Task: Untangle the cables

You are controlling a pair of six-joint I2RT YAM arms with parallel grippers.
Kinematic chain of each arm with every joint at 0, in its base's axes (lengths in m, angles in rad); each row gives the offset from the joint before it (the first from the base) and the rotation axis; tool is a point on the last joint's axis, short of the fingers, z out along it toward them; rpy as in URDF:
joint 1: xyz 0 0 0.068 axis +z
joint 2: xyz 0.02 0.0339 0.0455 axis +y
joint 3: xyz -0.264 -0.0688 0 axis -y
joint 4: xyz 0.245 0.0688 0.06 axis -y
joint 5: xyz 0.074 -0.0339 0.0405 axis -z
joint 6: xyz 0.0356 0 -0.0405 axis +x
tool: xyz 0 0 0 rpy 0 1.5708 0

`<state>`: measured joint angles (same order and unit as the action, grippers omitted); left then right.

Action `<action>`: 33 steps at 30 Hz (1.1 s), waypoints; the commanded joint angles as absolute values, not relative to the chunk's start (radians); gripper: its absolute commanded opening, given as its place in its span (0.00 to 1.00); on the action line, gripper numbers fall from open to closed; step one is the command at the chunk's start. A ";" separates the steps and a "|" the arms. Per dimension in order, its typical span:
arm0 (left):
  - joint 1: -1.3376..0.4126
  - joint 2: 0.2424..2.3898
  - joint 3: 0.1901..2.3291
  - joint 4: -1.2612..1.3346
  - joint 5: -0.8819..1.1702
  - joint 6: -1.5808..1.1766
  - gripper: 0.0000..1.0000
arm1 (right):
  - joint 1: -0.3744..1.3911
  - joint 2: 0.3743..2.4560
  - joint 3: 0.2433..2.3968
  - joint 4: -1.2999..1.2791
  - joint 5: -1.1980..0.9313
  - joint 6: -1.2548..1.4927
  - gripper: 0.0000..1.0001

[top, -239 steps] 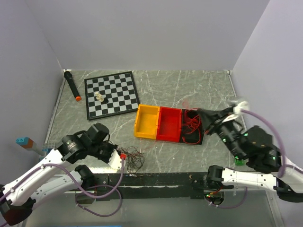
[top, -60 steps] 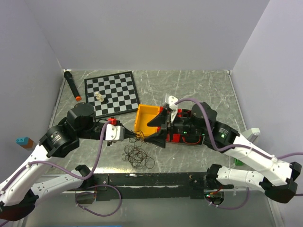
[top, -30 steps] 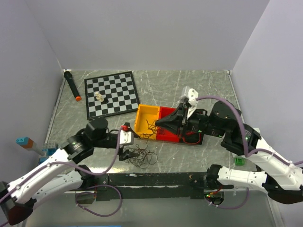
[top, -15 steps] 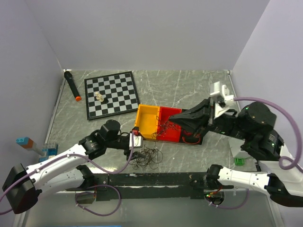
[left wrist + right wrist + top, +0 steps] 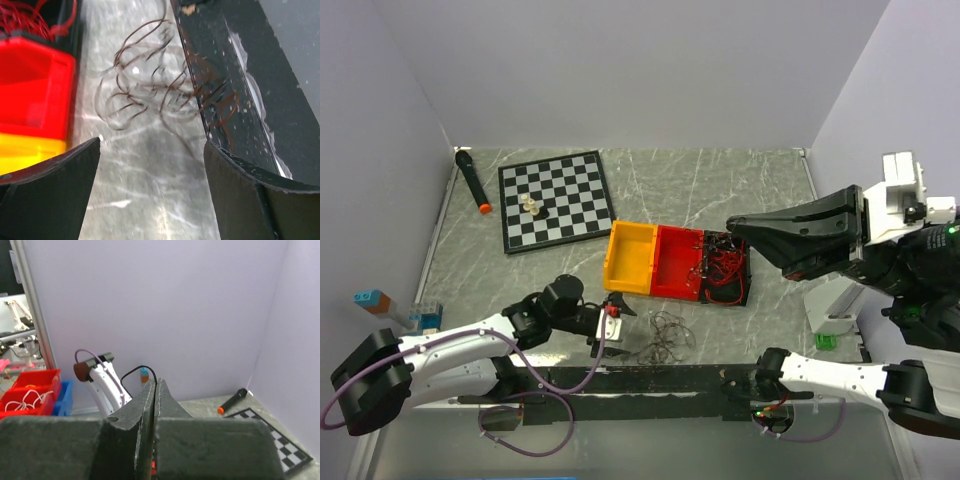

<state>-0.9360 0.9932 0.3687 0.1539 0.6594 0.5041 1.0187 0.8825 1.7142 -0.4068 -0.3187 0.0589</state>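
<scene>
A loose heap of black cables (image 5: 666, 336) (image 5: 150, 90) lies on the marble table near the front rail, with some loops over the rail. Red cables (image 5: 725, 270) (image 5: 30, 15) fill the black bin (image 5: 746, 290). My left gripper (image 5: 619, 324) (image 5: 151, 145) is low over the table just left of the black heap. It is open, with only bare table between its fingers. My right gripper (image 5: 730, 228) (image 5: 155, 382) is raised above the black bin and shut. A thin black cable (image 5: 141, 368) arcs out of its tip.
Yellow bin (image 5: 630, 258) and red bin (image 5: 677, 262) sit left of the black one. A chessboard (image 5: 570, 180) with pieces (image 5: 530, 205) and a black microphone (image 5: 471, 180) are at the back left. A black rail (image 5: 650, 378) lines the front edge. A green block (image 5: 827, 341) lies at the right.
My right gripper rose and pulled back to the right, staying shut. The black heap shifted right along the front edge. My left gripper slid right after it and opened wide.
</scene>
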 commanded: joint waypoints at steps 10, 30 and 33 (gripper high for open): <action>-0.969 0.934 0.474 0.261 0.707 0.339 0.91 | 1.025 1.135 2.021 -0.399 -0.296 0.040 0.00; -0.850 0.847 0.641 0.518 0.717 -0.299 0.74 | 1.025 1.190 1.976 -0.312 -0.241 0.087 0.00; -0.833 0.844 0.661 0.526 0.724 -0.314 0.75 | 1.025 1.157 1.890 -0.270 -0.232 0.103 0.00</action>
<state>-0.8547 0.8600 0.6010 0.4507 0.7403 -0.2710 1.0187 1.1995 1.9659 -0.3584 -0.2436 0.0669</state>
